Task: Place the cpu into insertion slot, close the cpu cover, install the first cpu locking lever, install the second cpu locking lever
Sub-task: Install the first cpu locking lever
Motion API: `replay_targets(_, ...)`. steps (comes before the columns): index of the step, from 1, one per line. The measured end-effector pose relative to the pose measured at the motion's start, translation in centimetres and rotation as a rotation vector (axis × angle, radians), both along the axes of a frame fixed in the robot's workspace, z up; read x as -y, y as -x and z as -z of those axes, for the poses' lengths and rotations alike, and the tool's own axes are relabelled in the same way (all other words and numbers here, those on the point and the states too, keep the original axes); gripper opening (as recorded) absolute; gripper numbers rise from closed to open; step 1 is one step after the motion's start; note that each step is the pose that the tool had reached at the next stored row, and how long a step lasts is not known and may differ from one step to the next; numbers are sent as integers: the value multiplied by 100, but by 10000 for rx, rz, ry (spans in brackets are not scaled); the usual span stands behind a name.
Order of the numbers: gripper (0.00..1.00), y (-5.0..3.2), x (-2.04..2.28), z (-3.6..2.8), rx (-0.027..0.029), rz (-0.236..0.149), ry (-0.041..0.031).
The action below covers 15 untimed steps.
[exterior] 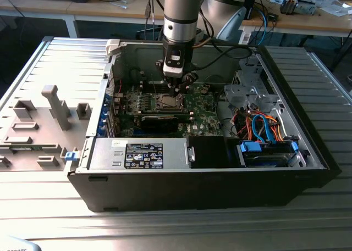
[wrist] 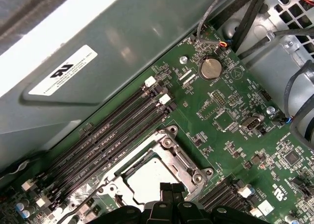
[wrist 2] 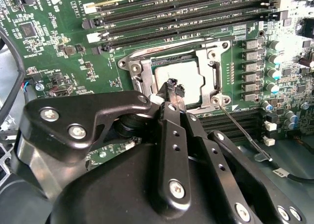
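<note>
The end effector (wrist 2: 174,87) has its 2 black fingertips pressed together, pinching nothing, and hangs right over the cpu (wrist 2: 189,76); whether it touches I cannot tell. The cpu, a flat square with a dull silver-grey face, lies in the insertion slot (exterior: 168,101) near the middle of the green board (wrist: 230,121), beside 4 long dark memory slots (wrist: 113,136). The cpu cover (wrist 2: 139,69), a silver frame with a window, lies down around it. A thin wire locking lever (wrist 2: 240,128) juts from 1 corner of the slot, slanting out over the board. A white label (wrist: 61,72) with black print sits on the case wall. Another printed label (exterior: 144,155) marks the silver-grey box along the edge of the case (exterior: 308,152) nearest the exterior camera. The case lies on its side on the table (exterior: 165,229).
</note>
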State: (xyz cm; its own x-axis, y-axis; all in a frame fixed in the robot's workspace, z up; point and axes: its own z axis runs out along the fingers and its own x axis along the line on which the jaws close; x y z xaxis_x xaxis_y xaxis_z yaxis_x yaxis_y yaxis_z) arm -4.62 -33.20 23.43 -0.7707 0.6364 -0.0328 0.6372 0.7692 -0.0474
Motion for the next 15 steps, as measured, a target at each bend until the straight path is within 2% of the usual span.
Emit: replay_targets(15,11,0,0,0,0,-209,0)
